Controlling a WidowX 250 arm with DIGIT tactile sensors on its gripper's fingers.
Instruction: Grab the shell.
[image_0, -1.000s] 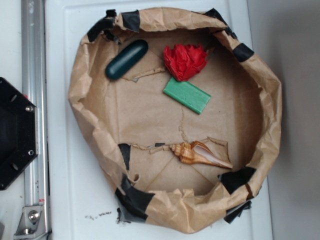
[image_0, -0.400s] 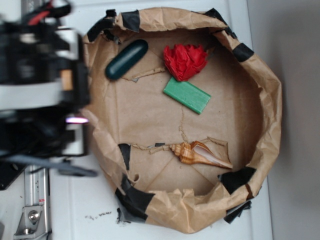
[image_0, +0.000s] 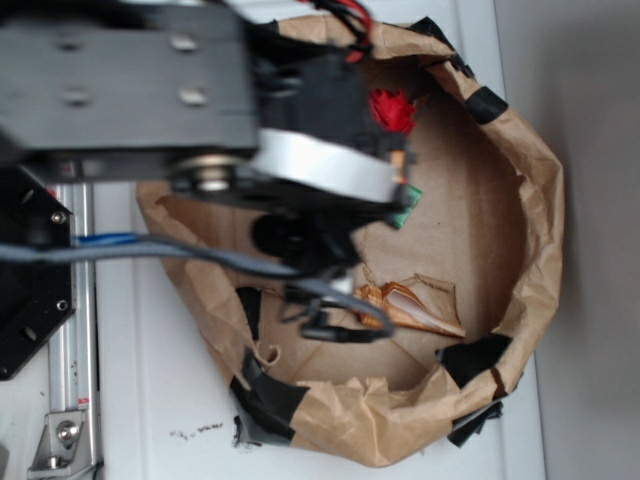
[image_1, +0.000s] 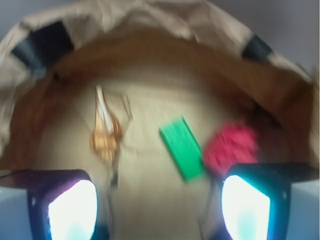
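I see the tan-and-orange spiral conch shell (image_1: 105, 132) ahead-left of my open, empty hand (image_1: 159, 207), long axis pointing away; I would steer left.

We read this as a robot lab test cell, not a home or shop. Evidence: white bench (image_0: 150, 400) with an aluminium rail (image_0: 72, 350) bolted along its left edge and a black hexagonal mount plate (image_0: 30, 290) beside it. Arm (image_0: 150, 90) with exposed wiring and a grey cable (image_0: 150, 250) hangs over the workspace. Work area is a makeshift bin (image_0: 540, 200) of crumpled brown paper patched with black tape (image_0: 270, 400), holding unrelated props: shell (image_0: 415, 310), green block (image_1: 182, 147), red paper flower (image_0: 392, 110). Wrist view shows the same bin, blurred.
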